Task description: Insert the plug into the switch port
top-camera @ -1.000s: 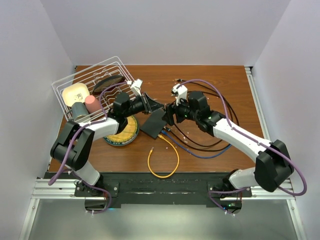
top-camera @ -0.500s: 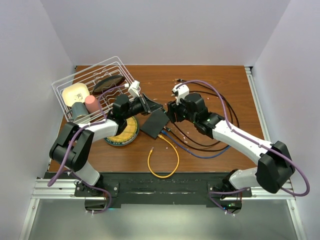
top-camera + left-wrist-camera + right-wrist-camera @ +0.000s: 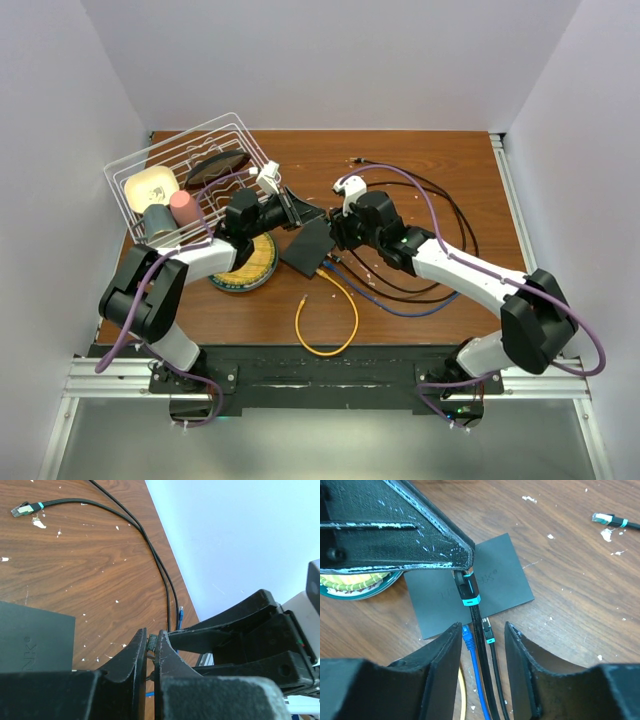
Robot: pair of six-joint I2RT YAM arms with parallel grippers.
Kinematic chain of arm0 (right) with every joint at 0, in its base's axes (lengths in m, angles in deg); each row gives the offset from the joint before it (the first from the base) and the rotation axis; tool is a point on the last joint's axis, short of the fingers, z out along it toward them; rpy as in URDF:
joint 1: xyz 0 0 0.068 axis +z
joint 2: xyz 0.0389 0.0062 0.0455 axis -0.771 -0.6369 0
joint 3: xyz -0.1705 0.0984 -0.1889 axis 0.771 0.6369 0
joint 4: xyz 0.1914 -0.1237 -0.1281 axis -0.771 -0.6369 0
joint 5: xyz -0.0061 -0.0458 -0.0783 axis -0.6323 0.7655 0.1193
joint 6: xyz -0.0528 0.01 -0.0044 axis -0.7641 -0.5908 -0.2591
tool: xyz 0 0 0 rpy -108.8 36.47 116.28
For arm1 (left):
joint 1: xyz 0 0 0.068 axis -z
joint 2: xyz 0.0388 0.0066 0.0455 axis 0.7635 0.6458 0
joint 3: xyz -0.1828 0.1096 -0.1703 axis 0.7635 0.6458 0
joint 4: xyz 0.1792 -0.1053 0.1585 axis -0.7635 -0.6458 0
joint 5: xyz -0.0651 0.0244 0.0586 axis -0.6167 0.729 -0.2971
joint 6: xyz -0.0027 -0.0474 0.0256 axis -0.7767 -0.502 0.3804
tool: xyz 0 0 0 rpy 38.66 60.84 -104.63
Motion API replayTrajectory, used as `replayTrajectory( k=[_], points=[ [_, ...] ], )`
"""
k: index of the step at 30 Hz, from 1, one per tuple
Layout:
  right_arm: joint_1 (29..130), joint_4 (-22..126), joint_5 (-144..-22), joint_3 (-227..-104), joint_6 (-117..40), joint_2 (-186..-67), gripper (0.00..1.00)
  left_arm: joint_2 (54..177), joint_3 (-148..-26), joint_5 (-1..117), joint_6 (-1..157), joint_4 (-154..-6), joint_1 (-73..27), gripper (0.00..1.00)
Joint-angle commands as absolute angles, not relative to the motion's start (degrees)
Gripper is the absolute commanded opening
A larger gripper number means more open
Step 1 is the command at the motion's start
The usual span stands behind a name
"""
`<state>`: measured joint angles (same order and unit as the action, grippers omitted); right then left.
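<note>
Status: black plug with teal band isn't in a port yet. Your left pincer is clamped almost shut on its head, holding it above the flat black switch box on the wooden tabletop. Your right pincer is partly open and empty, straddling the plug's black cable, likely to regrip and steer it toward a port.

The right tool has slid leftward, closer to the plug pinched in the left tool.
</note>
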<state>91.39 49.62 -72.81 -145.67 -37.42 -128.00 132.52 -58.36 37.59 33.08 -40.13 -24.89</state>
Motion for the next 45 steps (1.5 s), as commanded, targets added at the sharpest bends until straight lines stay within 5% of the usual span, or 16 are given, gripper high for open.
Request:
replayTrajectory(
  k=[1, 7, 15, 23, 28, 38, 45],
  points=[
    [92.1, 52.32, -71.01, -148.48, -36.73, -128.38, 0.41, 133.06, -59.63, 37.17, 32.84, -37.46, -24.72, 0.0],
    [92.45, 55.3, -70.74, -147.78, -36.38, -128.38, 0.4, 133.77, -59.98, 36.46, 33.01, -37.1, -24.72, 0.0],
    [92.54, 55.13, -70.92, -148.57, -36.64, -130.67, 0.21, 133.94, -59.98, 35.67, 32.75, -36.31, -24.81, 0.0],
    [92.8, 55.04, -71.8, -148.48, -37.17, -130.41, 0.33, 134.21, -60.16, 35.76, 32.57, -36.23, -24.72, 0.0],
    [92.89, 55.22, -71.53, -148.31, -37.43, -130.76, 0.22, 134.12, -60.07, 35.85, 32.49, -36.14, -24.81, 0.0],
    [93.07, 55.04, -71.27, -147.78, -37.87, -131.63, 0.24, 134.21, -59.72, 36.37, 31.96, -35.35, -24.81, 0.0],
    [93.51, 55.13, -70.83, -147.34, -38.57, -131.99, 0.0, 133.94, -59.1, 36.55, 31.43, -34.56, -24.81, 0.0]
  ],
)
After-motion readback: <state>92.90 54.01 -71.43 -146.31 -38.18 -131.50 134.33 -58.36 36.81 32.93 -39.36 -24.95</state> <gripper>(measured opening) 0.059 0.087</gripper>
